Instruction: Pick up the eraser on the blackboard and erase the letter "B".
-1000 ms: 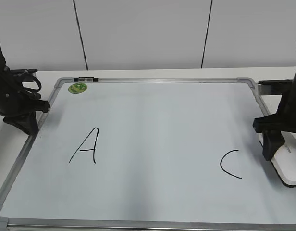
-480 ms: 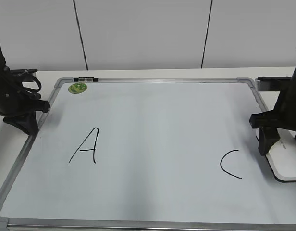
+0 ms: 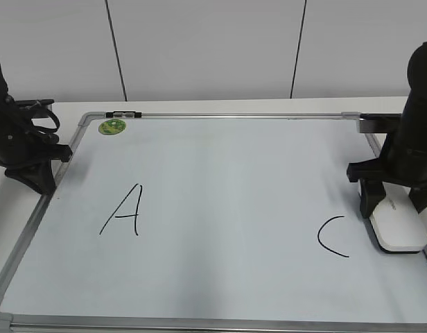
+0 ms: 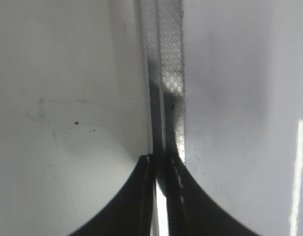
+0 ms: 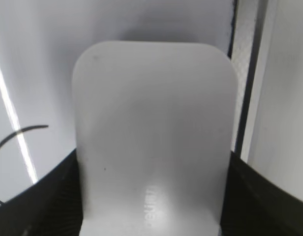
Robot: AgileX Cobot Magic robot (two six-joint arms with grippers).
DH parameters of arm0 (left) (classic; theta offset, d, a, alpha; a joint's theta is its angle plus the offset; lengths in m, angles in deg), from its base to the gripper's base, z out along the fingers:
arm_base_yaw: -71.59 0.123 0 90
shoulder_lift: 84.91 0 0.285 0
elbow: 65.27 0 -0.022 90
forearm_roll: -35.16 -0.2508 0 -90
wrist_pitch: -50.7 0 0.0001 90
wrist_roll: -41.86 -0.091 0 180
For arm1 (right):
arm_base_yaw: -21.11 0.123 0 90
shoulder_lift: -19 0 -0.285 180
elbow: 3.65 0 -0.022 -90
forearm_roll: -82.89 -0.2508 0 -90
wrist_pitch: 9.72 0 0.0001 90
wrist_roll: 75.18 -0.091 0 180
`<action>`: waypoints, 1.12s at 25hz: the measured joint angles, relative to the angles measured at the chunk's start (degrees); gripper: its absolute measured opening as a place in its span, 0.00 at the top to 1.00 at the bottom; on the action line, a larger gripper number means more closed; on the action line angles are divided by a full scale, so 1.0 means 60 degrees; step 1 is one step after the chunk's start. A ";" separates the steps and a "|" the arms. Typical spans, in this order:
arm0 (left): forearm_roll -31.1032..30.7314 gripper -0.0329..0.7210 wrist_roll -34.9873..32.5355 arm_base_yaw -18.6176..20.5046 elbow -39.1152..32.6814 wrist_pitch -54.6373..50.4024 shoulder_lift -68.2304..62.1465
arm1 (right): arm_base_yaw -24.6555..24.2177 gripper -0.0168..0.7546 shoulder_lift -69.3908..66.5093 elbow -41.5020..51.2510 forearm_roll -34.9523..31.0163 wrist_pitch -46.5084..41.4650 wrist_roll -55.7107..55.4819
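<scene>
Gripping the white rounded plastic eraser [image 3: 399, 232] near the grey-framed whiteboard's [image 3: 220, 115] right edge, your right gripper [image 5: 151, 196] clamps its sides; left gripper [image 4: 161, 167] sits closed over the left frame. No "B" visible.

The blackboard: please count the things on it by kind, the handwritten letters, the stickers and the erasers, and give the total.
On the blackboard:
Handwritten letters: 2, the "A" and the "C"
Green sticker: 1
Eraser: 1, between the right tool's fingers
Total: 4
</scene>
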 joint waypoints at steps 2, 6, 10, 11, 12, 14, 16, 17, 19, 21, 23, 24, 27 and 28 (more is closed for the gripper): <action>0.0000 0.90 0.0000 0.0000 0.0000 0.0000 0.0000 | 0.0000 0.33 -0.0139 -0.0245 0.0039 -0.0019 0.0000; 0.0000 0.90 0.0000 0.0000 0.0000 0.0000 0.0000 | -0.0209 0.33 -0.0472 -0.1159 0.0108 -0.0368 -0.0010; 0.0000 0.90 0.0000 0.0000 0.0000 0.0000 0.0000 | -0.0587 0.33 -0.0905 -0.1756 0.0108 -0.0906 0.0092; 0.0000 0.90 0.0000 0.0000 0.0000 0.0000 0.0000 | -0.0609 0.33 -0.0946 -0.1847 0.0108 -0.0949 0.0194; 0.0000 0.90 0.0000 0.0000 0.0000 0.0000 0.0000 | -0.0636 0.33 -0.0947 -0.1934 0.0108 -0.0971 0.0283; 0.0000 0.90 0.0000 0.0000 0.0000 0.0000 0.0000 | -0.0634 0.33 -0.0963 -0.2079 0.0108 -0.0986 0.0441; 0.0000 0.90 0.0000 0.0000 0.0000 0.0000 0.0000 | -0.0634 0.33 -0.0966 -0.2141 0.0108 -0.0986 0.0546; 0.0000 0.90 0.0000 0.0000 0.0000 0.0000 0.0000 | -0.0634 0.33 -0.1000 -0.2143 0.0108 -0.0986 0.0601; 0.0000 0.90 0.0000 0.0000 0.0000 0.0000 0.0000 | -0.0634 0.33 -0.1082 -0.2157 0.0041 -0.0986 0.0666; 0.0000 0.90 0.0000 0.0000 0.0000 0.0000 0.0000 | -0.0634 0.33 -0.1258 -0.2157 -0.0001 -0.0986 0.0722; 0.0000 0.90 0.0000 0.0000 0.0000 0.0000 0.0000 | -0.0634 0.33 -0.1399 -0.2157 -0.0035 -0.0992 0.0763; 0.0000 0.90 0.0000 0.0000 0.0000 0.0000 0.0000 | -0.0634 0.33 -0.1407 -0.2157 -0.0058 -0.1008 0.0779; 0.0000 0.90 0.0000 0.0000 0.0000 0.0000 0.0000 | -0.0634 0.33 -0.1407 -0.2157 -0.0092 -0.1008 0.0776; 0.0000 0.90 0.0000 0.0000 0.0000 0.0000 0.0000 | -0.0634 0.33 -0.1407 -0.2164 -0.0100 -0.1008 0.0776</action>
